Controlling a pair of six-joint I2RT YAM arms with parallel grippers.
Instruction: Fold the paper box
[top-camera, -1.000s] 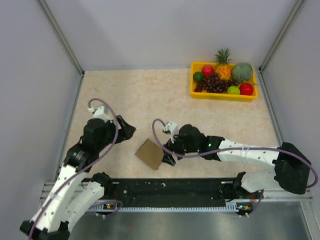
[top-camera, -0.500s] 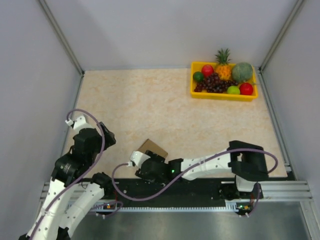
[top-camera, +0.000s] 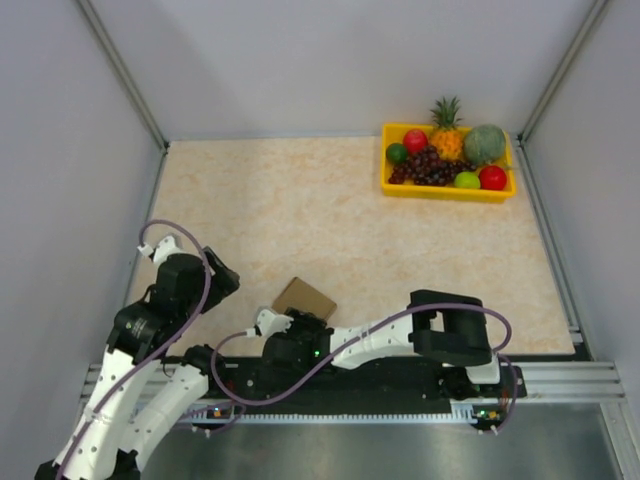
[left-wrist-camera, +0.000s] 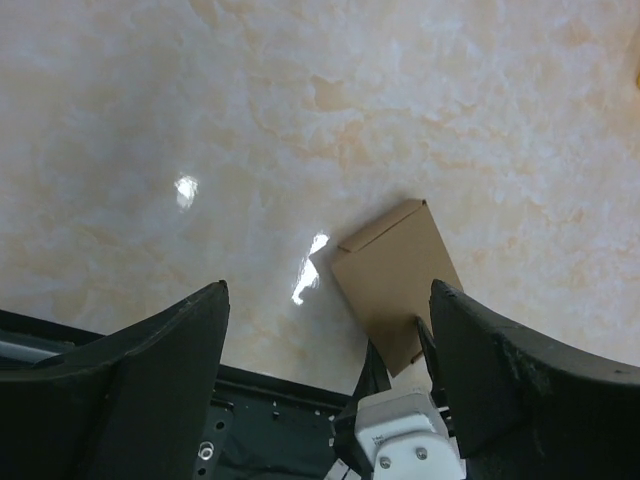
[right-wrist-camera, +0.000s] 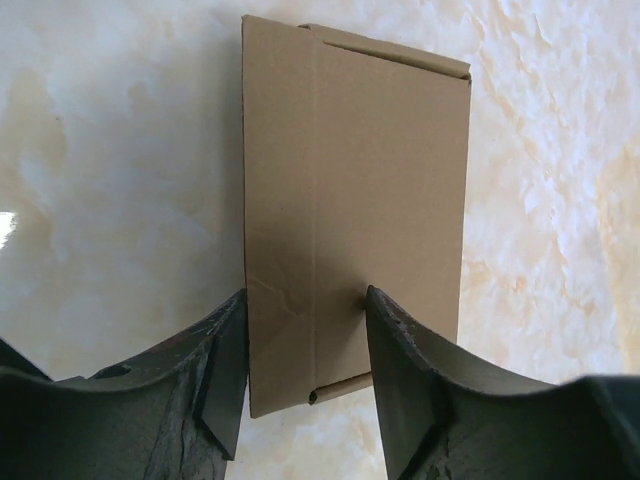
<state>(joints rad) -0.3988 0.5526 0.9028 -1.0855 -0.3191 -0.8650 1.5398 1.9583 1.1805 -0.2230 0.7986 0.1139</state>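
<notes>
Right gripper at paper box near short end, long axis straight ahead of its fingers
Box flat on marbled tabletop by the near edge; right jaws part open astride one long edge, no clamp visible; left gripper wide open, empty, farther off, box ahead of it

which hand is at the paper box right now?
The right hand: its fingers sit either side of the near end of the paper box. The left hand hangs open off to the side, clear of it.
</notes>
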